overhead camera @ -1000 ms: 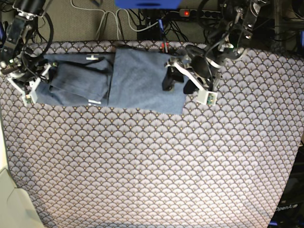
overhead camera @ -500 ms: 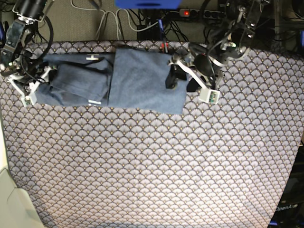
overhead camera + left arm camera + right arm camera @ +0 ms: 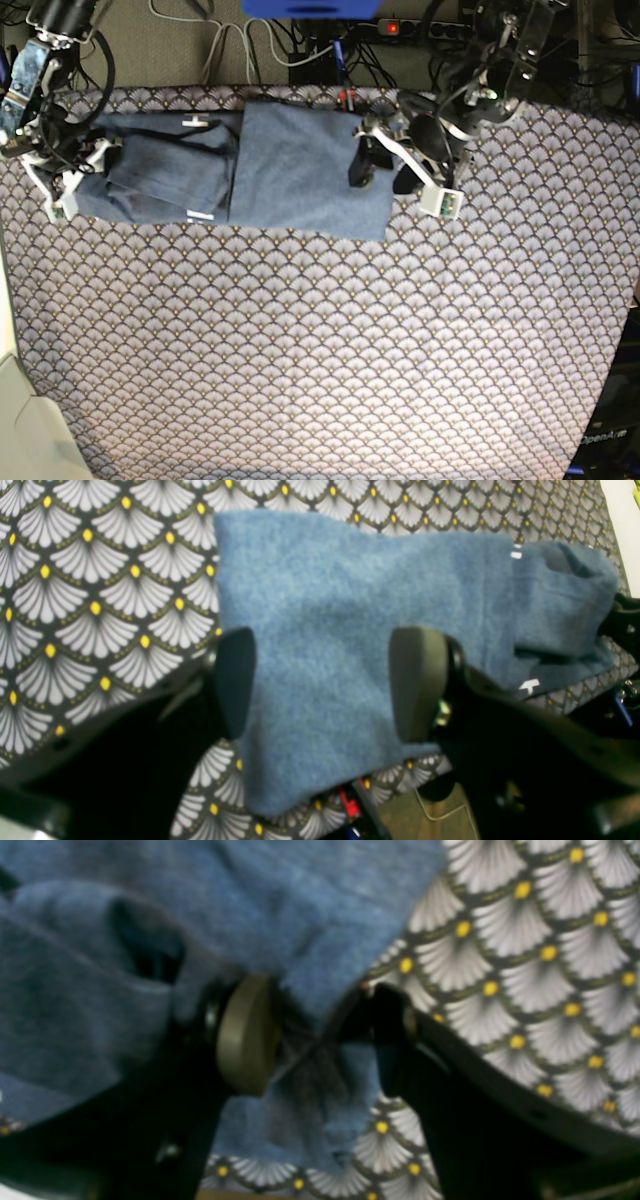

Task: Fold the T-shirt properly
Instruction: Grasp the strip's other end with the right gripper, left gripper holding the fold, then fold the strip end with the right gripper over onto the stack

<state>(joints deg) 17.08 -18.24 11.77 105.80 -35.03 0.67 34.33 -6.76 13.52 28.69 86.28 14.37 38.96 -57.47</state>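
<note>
The grey-blue T-shirt (image 3: 250, 165) lies folded along the far edge of the table, with a small white label (image 3: 193, 122) showing. My left gripper (image 3: 382, 172) is open over the shirt's right edge. In the left wrist view (image 3: 325, 680) its two pads straddle flat shirt fabric (image 3: 350, 595) without pinching it. My right gripper (image 3: 82, 178) is at the shirt's bunched left end. In the right wrist view (image 3: 315, 1035) its jaws stand partly apart, with a wrinkled fold of shirt (image 3: 310, 1075) between them.
The scallop-patterned tablecloth (image 3: 320, 350) covers the whole table. Cables and a power strip (image 3: 400, 27) lie behind the far edge. A pale object (image 3: 25, 430) sits at the front left corner.
My left gripper has shifted slightly right and toward the far edge over the shirt's right edge. My right arm has moved slightly toward the far edge. The shirt has not visibly moved.
</note>
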